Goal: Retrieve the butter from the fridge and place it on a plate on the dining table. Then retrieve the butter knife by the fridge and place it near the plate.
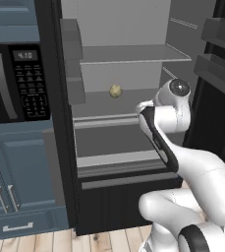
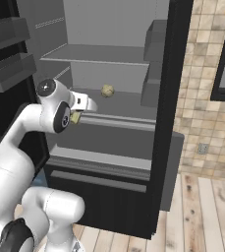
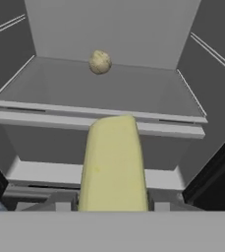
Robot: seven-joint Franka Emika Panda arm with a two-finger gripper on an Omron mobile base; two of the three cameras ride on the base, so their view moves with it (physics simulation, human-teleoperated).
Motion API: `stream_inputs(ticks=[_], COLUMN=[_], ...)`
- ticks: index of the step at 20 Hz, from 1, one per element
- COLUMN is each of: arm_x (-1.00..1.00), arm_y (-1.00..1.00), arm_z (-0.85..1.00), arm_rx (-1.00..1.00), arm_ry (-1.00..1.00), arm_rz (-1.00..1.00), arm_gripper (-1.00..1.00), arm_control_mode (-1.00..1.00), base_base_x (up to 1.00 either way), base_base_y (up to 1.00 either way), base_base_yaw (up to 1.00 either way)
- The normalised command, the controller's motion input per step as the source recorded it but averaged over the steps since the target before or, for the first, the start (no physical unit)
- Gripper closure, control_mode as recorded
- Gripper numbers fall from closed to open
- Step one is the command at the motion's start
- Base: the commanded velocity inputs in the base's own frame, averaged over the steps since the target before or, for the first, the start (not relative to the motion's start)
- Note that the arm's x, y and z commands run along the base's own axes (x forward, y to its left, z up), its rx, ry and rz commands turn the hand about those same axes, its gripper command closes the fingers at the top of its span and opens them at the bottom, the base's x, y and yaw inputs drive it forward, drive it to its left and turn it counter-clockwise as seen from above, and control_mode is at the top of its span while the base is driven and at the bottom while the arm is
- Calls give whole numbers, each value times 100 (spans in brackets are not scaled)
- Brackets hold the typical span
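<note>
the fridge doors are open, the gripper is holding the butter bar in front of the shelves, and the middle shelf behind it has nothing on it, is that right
Not quite. The middle shelf is not bare: a small round beige item sits near its back, as the hand view shows. The rest holds: the fridge stands open and the gripper holds the butter.

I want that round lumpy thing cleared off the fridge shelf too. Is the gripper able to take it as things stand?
Probably not yet. The path to the round lumpy thing looks free, with both doors open and nothing between, but the gripper is shut on the butter, so it would need to set that down first.
</note>
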Motion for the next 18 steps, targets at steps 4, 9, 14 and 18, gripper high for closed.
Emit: stream_inputs(ticks=[4,9,14,18], arm_x=[-40,-33,-22,-20], arm_y=[2,0,0,-4], arm_z=[68,9,-16,0], arm_rx=[-1,0,0,0], arm_ry=[2,0,-1,-2], arm_rz=[0,1,0,0], arm_gripper=[100,100,100,100], arm_control_mode=[-100,-100,-100,-100], base_base_x=[0,0,0,0], base_base_y=[0,0,0,0], base_base_yaw=[0,0,0,0])
